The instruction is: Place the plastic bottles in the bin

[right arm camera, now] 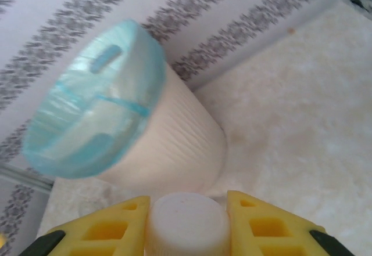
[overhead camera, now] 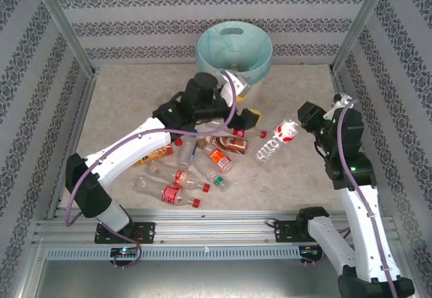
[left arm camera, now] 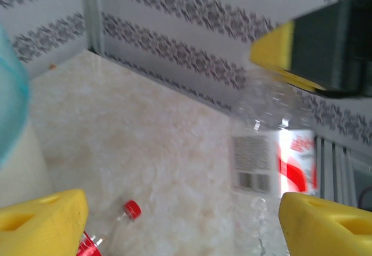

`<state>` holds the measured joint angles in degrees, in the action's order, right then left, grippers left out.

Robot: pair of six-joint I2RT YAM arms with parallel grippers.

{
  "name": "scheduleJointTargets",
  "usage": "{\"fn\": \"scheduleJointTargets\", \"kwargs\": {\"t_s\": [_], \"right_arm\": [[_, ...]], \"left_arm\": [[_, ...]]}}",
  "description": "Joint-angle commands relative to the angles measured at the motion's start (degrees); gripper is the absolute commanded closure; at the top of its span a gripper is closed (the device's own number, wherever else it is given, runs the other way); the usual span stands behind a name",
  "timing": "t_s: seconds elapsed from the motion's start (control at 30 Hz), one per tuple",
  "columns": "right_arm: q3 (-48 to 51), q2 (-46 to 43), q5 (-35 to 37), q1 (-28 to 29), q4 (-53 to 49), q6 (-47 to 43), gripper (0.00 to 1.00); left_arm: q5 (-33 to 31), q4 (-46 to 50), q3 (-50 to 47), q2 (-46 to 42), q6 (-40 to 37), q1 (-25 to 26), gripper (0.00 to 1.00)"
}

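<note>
The bin, cream with a turquoise liner, stands at the back of the table; it shows too in the right wrist view. Several plastic bottles lie in a heap at mid-table. My right gripper is shut on the white cap of a clear bottle with a red and white label, held off the table right of the heap. My left gripper hovers between bin and heap, open, its yellow fingers wide apart with nothing between them. It sees the held bottle and a red-capped one.
Wallpapered walls and aluminium posts close in the table on three sides. A metal rail runs along the near edge by the arm bases. Bare marble-pattern tabletop lies right of the heap and in front of the bin.
</note>
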<state>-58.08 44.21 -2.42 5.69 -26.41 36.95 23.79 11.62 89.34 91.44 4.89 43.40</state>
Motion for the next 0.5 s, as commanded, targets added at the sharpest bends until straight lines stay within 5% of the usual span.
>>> {"fn": "scheduleJointTargets", "kwargs": {"t_s": [0.0, 0.13, 0.47], "right_arm": [[-10.1, 4.6, 3.8, 4.2, -0.2, -6.6, 1.0], [-25.3, 13.4, 8.1, 10.4, 1.7, -13.4, 1.0], [-50.2, 34.7, 12.1, 17.8, 12.8, -25.9, 1.0]], "left_arm": [[4.5, 3.2, 4.9, 1.8, 7.2, -4.2, 0.14], [7.9, 4.9, 13.9, 5.8, 12.8, -9.5, 0.17], [1.8, 5.0, 23.2, 11.2, 10.2, -17.1, 0.17]]}}
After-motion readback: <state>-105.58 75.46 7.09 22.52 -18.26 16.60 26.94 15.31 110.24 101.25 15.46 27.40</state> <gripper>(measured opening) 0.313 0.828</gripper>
